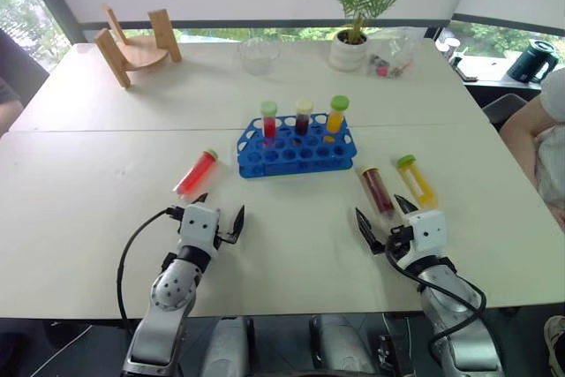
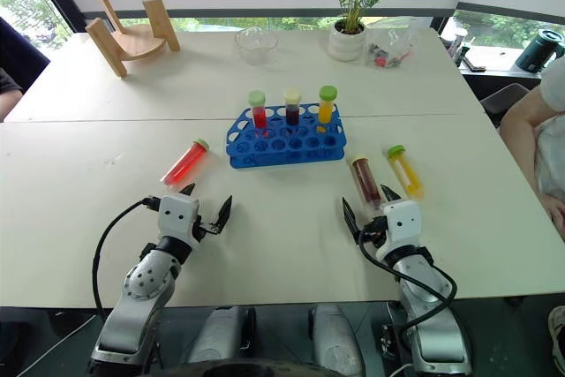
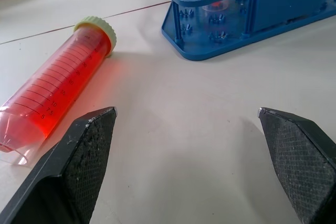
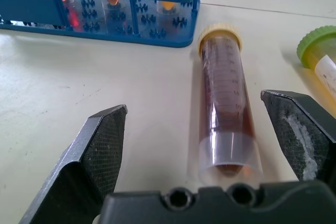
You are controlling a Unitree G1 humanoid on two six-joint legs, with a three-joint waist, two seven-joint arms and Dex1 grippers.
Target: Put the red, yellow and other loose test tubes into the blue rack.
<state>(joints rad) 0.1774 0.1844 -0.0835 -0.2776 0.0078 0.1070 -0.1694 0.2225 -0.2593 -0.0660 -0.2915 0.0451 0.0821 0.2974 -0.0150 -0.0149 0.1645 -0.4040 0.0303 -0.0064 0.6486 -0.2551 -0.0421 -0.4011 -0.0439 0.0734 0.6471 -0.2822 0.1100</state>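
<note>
Three loose tubes lie flat on the white desk (image 1: 88,183) around the bright blue plastic rack with round holes (image 1: 296,153), which already holds three upright capped tubes.

From the head views, the clear tube of bright red liquid with a green cap (image 1: 195,173) lies left of the rack, its cap end toward the rack. The dark red-brown tube with a cream cap (image 1: 377,190) and the yellow-orange tube with a green cap (image 1: 415,179) lie right of the rack, side by side, caps toward the far side. The left gripper (image 1: 220,216) and the right gripper (image 1: 382,218) both stand wide open, holding nothing.

In the left wrist view, the red tube lies beside one finger (image 3: 79,161), slanting toward the rack.

In the right wrist view, the brown tube lies straight ahead between the open fingers (image 4: 100,150), its long axis along the reach. I judge the right arm is best placed.
</note>
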